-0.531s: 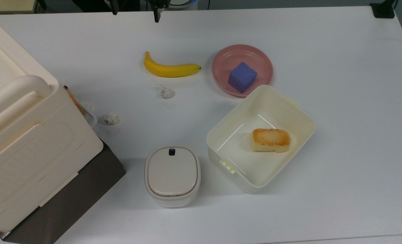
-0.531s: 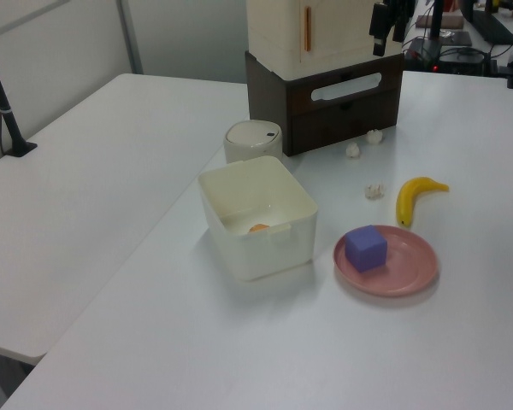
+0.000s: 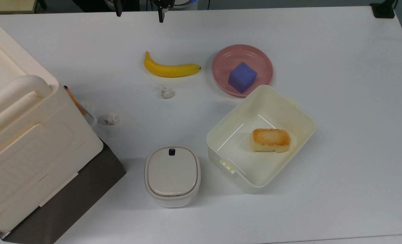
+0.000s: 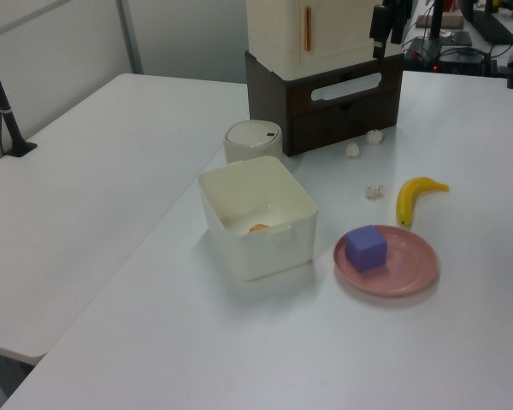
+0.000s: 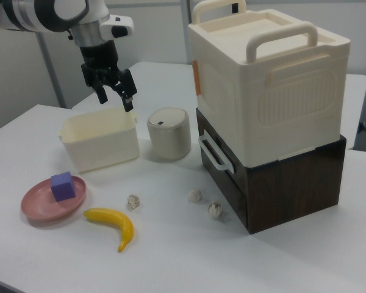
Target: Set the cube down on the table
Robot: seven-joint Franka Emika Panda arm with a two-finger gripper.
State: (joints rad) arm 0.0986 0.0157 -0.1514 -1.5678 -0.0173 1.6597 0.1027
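Observation:
The blue-purple cube (image 3: 242, 77) sits on the round pink plate (image 3: 221, 56), which rests on the white table (image 3: 340, 101). The left view has the cube (image 4: 366, 248) on the plate (image 4: 410, 278) at front right; the right view has the cube (image 5: 63, 185) at the left. My gripper (image 3: 139, 12) hangs at the top view's upper edge, open and empty, well above the table and far from the cube. In the right view the gripper (image 5: 114, 96) hovers high above the cream box, fingers spread. In the left view the gripper (image 4: 389, 24) shows near the top.
A cream box (image 3: 299, 112) holding a toasted bread block (image 3: 270, 139) stands next to the plate. A banana (image 3: 170, 68), three crumpled paper balls (image 3: 167, 92), a lidded white bin (image 3: 172, 174) and a large cream container on a dark drawer unit (image 5: 274, 183) are also on the table.
The gripper has shifted slightly toward the top view's right. The cube and everything else on the table stayed put.

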